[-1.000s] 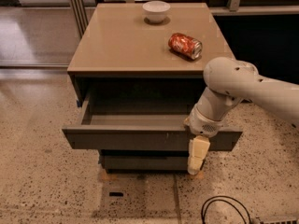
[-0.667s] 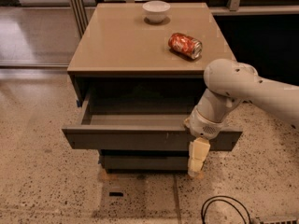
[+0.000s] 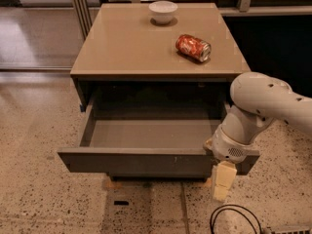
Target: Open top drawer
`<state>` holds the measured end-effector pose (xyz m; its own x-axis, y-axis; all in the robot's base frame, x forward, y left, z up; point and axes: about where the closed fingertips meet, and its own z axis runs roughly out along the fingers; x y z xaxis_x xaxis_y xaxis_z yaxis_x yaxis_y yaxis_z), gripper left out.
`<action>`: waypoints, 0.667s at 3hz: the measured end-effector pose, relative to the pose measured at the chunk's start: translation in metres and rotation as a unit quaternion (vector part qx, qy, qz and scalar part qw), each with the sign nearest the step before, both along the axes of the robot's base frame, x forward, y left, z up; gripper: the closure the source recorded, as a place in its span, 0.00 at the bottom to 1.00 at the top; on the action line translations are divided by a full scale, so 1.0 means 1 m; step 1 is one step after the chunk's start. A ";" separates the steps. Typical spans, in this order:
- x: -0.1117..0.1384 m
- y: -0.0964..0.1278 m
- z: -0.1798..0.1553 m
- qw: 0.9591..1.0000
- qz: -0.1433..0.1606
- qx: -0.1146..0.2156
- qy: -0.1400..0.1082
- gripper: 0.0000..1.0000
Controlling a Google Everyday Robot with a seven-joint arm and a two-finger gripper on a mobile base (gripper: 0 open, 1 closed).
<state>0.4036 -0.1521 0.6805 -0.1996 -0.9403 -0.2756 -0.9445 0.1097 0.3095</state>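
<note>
The top drawer point(image 3: 141, 161) of the tan-topped cabinet point(image 3: 131, 48) stands pulled far out toward me. Its dark grey front faces me and its inside shows empty. My gripper point(image 3: 222, 182) hangs at the right end of the drawer front, pale fingers pointing down in front of the panel. The white arm point(image 3: 263, 106) comes in from the right and covers the drawer's right front corner. The lower drawers are mostly hidden under the open one.
A white bowl point(image 3: 163, 11) stands at the back of the cabinet top. A red soda can point(image 3: 193, 48) lies on its side at the right. A black cable point(image 3: 234, 218) loops on the speckled floor at the lower right. A dark wall is at the right.
</note>
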 end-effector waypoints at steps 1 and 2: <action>0.000 0.000 0.000 1.000 0.000 0.000 0.000 0.00; -0.013 -0.001 -0.003 1.000 0.004 0.009 0.015 0.00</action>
